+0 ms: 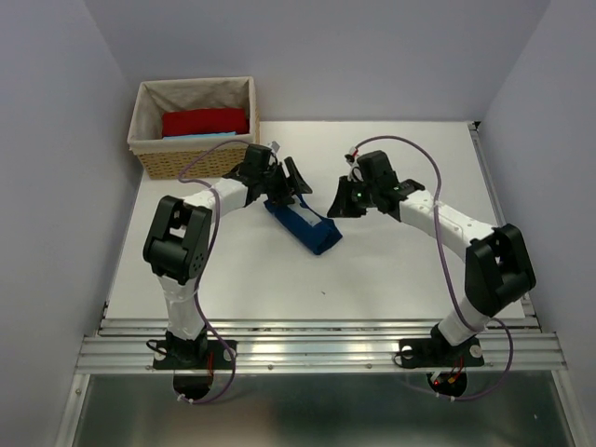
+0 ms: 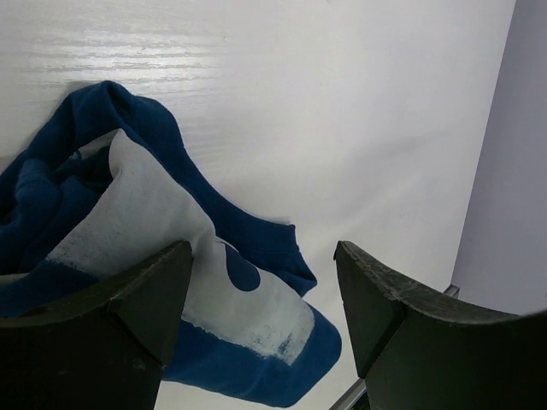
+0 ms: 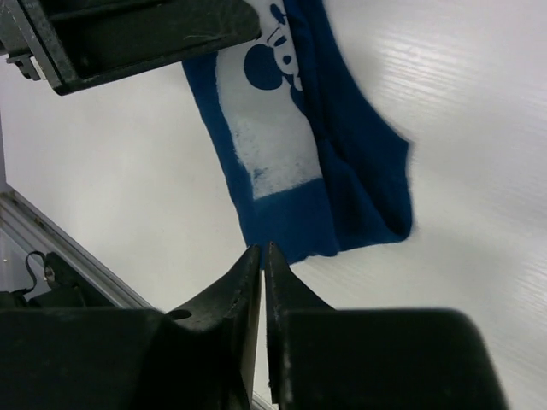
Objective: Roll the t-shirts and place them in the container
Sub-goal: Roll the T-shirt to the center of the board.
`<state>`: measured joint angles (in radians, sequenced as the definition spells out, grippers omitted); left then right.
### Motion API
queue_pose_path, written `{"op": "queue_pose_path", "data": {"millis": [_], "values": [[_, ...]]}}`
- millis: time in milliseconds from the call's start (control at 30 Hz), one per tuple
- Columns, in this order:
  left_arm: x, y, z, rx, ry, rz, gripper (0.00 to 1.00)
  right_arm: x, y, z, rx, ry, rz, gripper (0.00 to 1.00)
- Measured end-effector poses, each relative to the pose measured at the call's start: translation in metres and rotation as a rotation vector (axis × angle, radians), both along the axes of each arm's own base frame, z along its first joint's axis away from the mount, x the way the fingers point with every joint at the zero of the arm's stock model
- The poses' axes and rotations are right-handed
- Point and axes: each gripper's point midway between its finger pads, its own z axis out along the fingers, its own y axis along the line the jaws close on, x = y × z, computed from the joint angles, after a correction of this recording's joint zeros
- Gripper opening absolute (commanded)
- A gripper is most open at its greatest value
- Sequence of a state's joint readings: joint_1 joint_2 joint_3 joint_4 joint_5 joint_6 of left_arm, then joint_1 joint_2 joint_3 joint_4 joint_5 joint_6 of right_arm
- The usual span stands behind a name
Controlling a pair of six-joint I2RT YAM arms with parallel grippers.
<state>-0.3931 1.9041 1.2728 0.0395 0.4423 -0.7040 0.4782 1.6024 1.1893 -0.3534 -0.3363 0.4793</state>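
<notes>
While the t-shirt (image 1: 303,223) lies diagonally, left tool (image 2: 261,256) gapes; right tool (image 3: 263,252) seems pressed together.

So from the left wrist cam: the left claw (image 2: 262,256) is spread wide, both dark fingers (image 2: 128,316) poking up from the bottom of the shot. Behind them a blue t-shirt (image 2: 102,213) lies bunched into a long bundle on the white bench (image 2: 325,111), with a big white print patch (image 2: 256,312) on its top side. One end of the bundle shows in the gap between the fingers, and the rest runs up and left behind the left-hand finger. Can't tell if that finger actually touches the cloth. A pale lavender wall (image 2: 508,171) fills the right edge.
</notes>
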Motion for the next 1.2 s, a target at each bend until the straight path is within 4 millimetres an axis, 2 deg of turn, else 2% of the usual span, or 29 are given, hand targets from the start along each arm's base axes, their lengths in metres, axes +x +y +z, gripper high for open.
{"op": "queue_pose_path", "data": {"millis": [100, 267, 433, 600, 1000, 1200], "values": [[0.001, -0.001, -0.003, 0.004, 0.006, 0.001, 0.79, -0.005, 0.019, -0.01, 0.011, 0.021, 0.044, 0.05], [0.005, -0.003, -0.01, 0.01, 0.017, 0.001, 0.79, -0.008, 0.044, -0.037, 0.029, 0.084, 0.104, 0.04], [0.011, -0.006, -0.013, 0.011, 0.018, 0.0, 0.79, -0.006, 0.051, -0.054, 0.047, 0.13, 0.096, 0.02], [0.018, -0.01, -0.016, 0.01, 0.02, 0.0, 0.79, 0.006, 0.047, -0.065, 0.015, 0.112, 0.042, 0.01], [0.019, -0.013, -0.011, 0.014, 0.014, -0.01, 0.79, 0.021, 0.029, -0.09, -0.087, 0.079, -0.063, 0.01], [0.018, -0.004, 0.013, 0.041, -0.046, 0.012, 0.79, 0.024, 0.025, -0.098, -0.1, 0.062, -0.082, 0.01]]}}
